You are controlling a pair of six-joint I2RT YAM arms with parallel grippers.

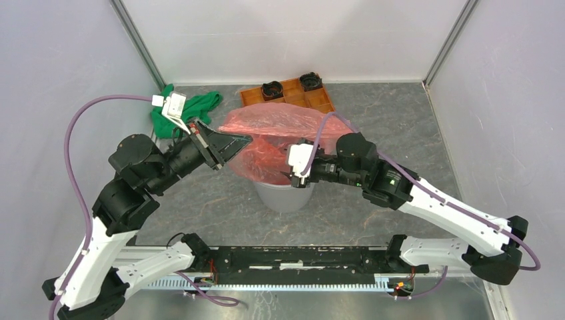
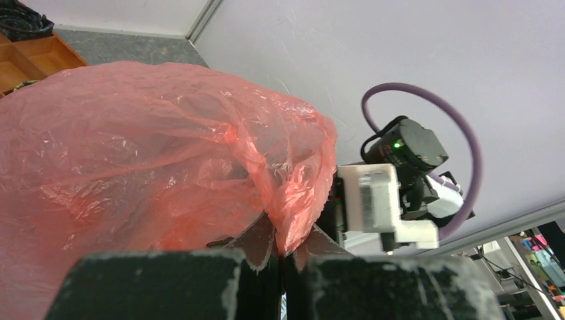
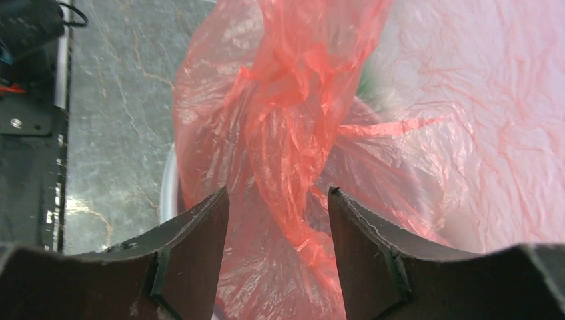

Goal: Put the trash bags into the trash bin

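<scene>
a: how far along, would you say?

b: partway, at a guess. the bag [image 1: 273, 130] sits over the mouth of the bin [image 1: 285, 197], middle of the table [image 1: 400, 133]. its lower folds seem to hang inside the rim, but most of it billows up above, spreading to the far side and the left. not yet down in.

a: who has hold of it?

b: the left gripper [image 2: 286, 247]. fingers pressed together on a fold of the film, up at the bag's left edge, above the bin. the pinch is plain in its wrist view.

a: and the other?

b: the right gripper [image 3: 276, 200] is at the near right of the bin mouth, fingers spread wide. a twisted rope of the bag runs between them. can't tell if it touches either finger. nothing is clamped.

a: what's left, then?

b: my guess: the puffed-up part has to be pushed or gathered down below the rim, then let go.

a: the bag itself?

b: thin, see-through, red-orange, heavily crinkled, ballooned with air. looks light and springy, likely to lift back up.

a: anything else about?

b: an orange tray [image 1: 320, 100] at the far side, a green cloth [image 1: 200, 105] far left. neither touches the bin.
</scene>
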